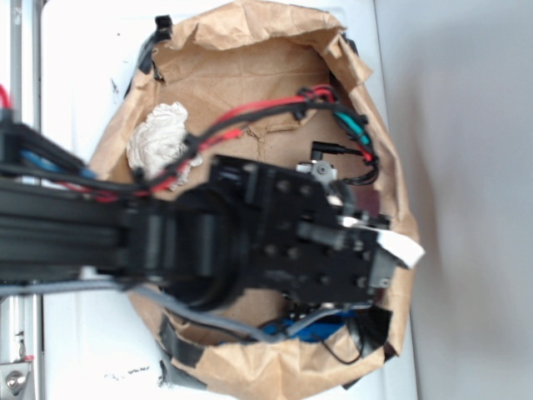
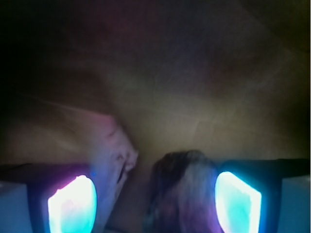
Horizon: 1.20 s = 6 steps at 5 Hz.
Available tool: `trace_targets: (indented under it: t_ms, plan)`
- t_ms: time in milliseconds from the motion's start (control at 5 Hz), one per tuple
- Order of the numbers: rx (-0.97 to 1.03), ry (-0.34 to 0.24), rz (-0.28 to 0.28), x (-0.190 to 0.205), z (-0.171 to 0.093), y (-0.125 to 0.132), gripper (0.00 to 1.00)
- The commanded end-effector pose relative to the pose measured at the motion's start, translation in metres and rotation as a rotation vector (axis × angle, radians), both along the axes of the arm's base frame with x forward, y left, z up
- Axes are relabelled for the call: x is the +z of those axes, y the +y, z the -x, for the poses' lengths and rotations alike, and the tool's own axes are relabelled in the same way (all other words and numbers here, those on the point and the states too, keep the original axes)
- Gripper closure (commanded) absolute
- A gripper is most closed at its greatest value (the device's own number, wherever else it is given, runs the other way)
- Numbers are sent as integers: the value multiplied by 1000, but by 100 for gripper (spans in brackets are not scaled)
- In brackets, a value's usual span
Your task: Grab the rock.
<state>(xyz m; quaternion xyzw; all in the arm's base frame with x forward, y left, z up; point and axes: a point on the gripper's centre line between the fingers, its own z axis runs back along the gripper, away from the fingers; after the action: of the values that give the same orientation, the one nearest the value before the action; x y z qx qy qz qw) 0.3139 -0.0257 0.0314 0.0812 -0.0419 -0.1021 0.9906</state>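
The work area is a brown paper bin on a white table. In the exterior view the arm hides the rock. The dim, blurred wrist view shows you the rock between the two glowing fingers, nearer the right one. The gripper stands open; contact cannot be confirmed. The paper wad lies by the bin's left wall.

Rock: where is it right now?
In the wrist view the rock sits low in frame between the hand's two glowing fingertips, nearer the right one, with something pale and crumpled just to its left. The exterior view hides it under the arm.
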Motion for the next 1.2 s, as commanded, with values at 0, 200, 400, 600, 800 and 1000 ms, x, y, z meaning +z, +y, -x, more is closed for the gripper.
trace_targets:
  t_ms: [0, 200, 400, 600, 800, 1000]
  plan:
    - [29, 7, -31, -8, -22, 4, 0]
    - [36, -19, -27, -2, -23, 4, 100]
    - [37, -57, -29, 11, -21, 2, 100]
    - [29, -85, -22, 20, -18, 3, 100]
    - [25, -125, 1, 34, -11, 6, 100]
    - [39, -170, 32, 55, -5, 11, 100]
